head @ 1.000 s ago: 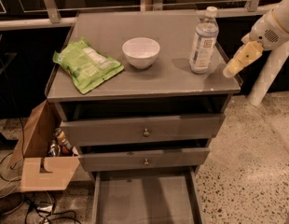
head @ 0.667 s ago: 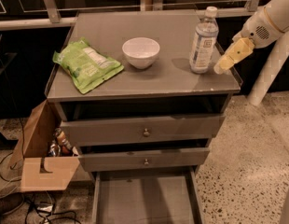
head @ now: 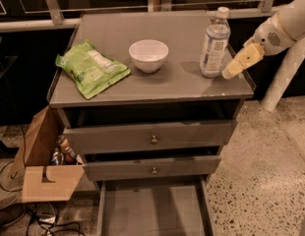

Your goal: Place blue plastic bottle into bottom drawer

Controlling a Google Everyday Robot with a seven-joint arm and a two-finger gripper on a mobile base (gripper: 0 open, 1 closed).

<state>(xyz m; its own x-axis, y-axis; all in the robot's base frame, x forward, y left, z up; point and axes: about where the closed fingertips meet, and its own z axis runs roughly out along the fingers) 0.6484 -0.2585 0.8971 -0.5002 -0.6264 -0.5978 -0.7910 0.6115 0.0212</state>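
The blue plastic bottle (head: 214, 43) stands upright near the right edge of the grey cabinet top, white cap on. My gripper (head: 231, 70) reaches in from the right on a white arm, its yellowish fingers just right of the bottle's base, close to it but not around it. The bottom drawer (head: 153, 211) is pulled out at the foot of the cabinet, its flat grey floor bare.
A white bowl (head: 148, 55) and a green snack bag (head: 90, 68) lie on the cabinet top (head: 142, 85). Two upper drawers with brass knobs stand slightly ajar. A cardboard box (head: 44, 166) and cables sit at the lower left. A white post (head: 285, 77) stands on the right.
My gripper has moved left, closing in on the right side of the bottle. The bottle has not moved.
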